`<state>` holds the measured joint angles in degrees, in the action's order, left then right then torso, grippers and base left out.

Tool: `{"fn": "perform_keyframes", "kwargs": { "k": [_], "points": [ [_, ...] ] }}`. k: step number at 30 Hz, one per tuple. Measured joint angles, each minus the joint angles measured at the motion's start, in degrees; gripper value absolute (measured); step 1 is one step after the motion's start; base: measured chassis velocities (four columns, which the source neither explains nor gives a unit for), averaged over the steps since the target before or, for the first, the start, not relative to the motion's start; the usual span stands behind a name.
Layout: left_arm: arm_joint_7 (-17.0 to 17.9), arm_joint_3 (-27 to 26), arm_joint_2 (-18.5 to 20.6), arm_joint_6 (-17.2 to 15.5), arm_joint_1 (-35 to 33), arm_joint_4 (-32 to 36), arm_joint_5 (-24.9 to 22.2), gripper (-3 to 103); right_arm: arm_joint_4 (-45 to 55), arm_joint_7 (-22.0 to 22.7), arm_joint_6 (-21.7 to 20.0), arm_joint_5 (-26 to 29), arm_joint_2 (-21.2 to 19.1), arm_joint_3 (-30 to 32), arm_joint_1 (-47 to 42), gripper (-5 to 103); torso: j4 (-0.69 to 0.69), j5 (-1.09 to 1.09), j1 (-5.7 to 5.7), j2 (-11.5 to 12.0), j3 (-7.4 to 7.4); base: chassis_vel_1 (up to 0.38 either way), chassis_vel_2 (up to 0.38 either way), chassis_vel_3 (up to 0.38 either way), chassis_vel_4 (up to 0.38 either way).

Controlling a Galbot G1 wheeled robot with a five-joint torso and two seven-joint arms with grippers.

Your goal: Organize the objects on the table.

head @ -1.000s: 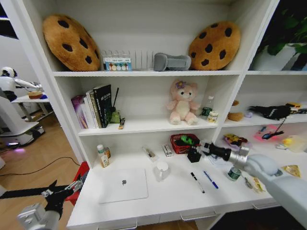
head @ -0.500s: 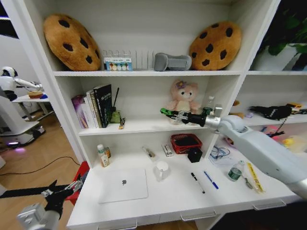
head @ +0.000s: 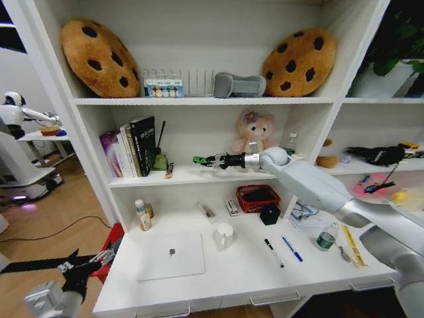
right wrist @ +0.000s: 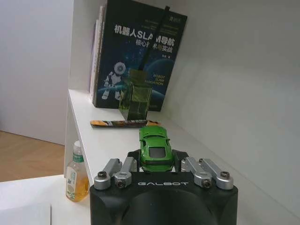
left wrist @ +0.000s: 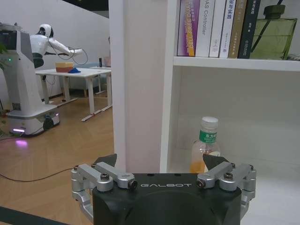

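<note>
The green toy car (right wrist: pixel 155 148) is clamped in the right gripper (head: pixel 202 160), which has been carried up from the table (head: pixel 232 278) to just over the middle shelf (head: pixel 199 175), so shelving looks near. The left gripper (left wrist: pixel 164 176) is spread, parked beside the table.

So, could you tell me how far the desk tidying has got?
In hand: the right gripper holds the green toy car over the middle shelf. Left: the laptop and two pens lie on the table. The left gripper waits low beside it.
</note>
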<state>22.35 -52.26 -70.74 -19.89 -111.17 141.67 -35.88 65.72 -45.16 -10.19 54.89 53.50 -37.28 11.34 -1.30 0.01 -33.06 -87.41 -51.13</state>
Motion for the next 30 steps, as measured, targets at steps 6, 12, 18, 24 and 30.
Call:
{"fn": "perform_keyframes", "kwargs": {
  "k": [6, 12, 18, 24, 30],
  "points": [
    [0.0, 0.0, 0.0, 0.0, 0.0, 0.0, 0.0, 100, -2.06, -0.62, 0.9, -1.29, 0.69, -2.74, 0.03, 36, 0.0, 0.0, 0.0, 0.0, 0.0, 0.0, 0.0, 0.0, 0.0],
    [0.0, 0.0, 0.0, 0.0, 0.0, 0.0, 0.0, 100, -2.02, -0.53, 1.63, -1.61, 0.56, -3.33, -0.32, 36, 0.0, -0.01, 0.01, -0.01, 0.01, 0.0, 0.0, 0.0, 0.0],
    [0.0, -0.01, 0.0, 0.0, 0.0, 0.0, 0.0, 100, -1.22, -0.27, 2.02, -1.44, -0.1, -3.33, -0.41, 37, 0.0, -0.01, 0.01, -0.01, 0.0, 0.0, 0.0, 0.0, 0.0],
    [0.0, -0.01, 0.0, 0.0, 0.0, 0.0, 0.0, 100, -0.47, 0.87, 2.19, -0.2, -0.75, -2.49, -0.36, 58, 0.0, -0.01, 0.01, -0.01, 0.0, 0.0, 0.0, 0.0, 0.0],
    [0.0, -0.01, 0.0, 0.01, 0.0, 0.0, 0.0, 100, 3.25, 1.83, 2.2, 1.44, -2.44, 0.2, 0.23, 79, 0.02, 0.0, 0.0, 0.0, 0.0, 0.0, 0.0, 0.0, 0.0]
  ]
}}
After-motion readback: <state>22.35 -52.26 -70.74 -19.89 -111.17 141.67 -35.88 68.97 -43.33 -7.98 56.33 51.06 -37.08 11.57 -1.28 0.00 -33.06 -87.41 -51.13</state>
